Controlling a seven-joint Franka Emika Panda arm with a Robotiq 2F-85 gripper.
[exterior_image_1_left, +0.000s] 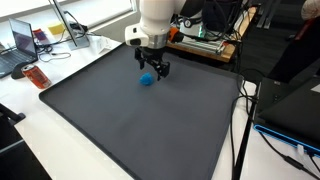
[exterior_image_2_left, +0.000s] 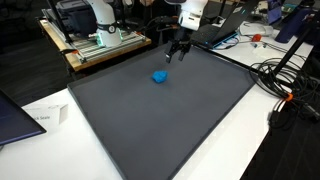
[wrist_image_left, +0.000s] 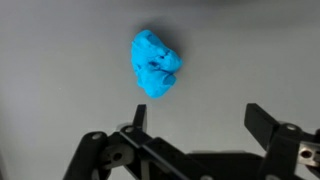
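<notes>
A small bright blue crumpled lump (wrist_image_left: 155, 63) lies on the dark grey mat (exterior_image_1_left: 130, 120); the lump (exterior_image_1_left: 147, 79) shows in both exterior views, near the mat's far side (exterior_image_2_left: 159, 76). My gripper (wrist_image_left: 198, 118) hangs above the mat just beside the lump, jaws wide apart with nothing between them. In the wrist view the lump sits ahead of the left fingertip (wrist_image_left: 139, 115), apart from it. The gripper (exterior_image_1_left: 156, 68) appears black below the white arm in an exterior view, and the gripper (exterior_image_2_left: 178, 50) hovers past the lump, clear of it.
Mat covers a white table (exterior_image_2_left: 40, 120). Laptops and clutter (exterior_image_1_left: 30, 45) sit at one table end. A wooden frame with equipment (exterior_image_2_left: 100, 42) stands behind the mat. Cables (exterior_image_2_left: 285, 85) trail off one side. A dark laptop (exterior_image_2_left: 15, 115) lies near a corner.
</notes>
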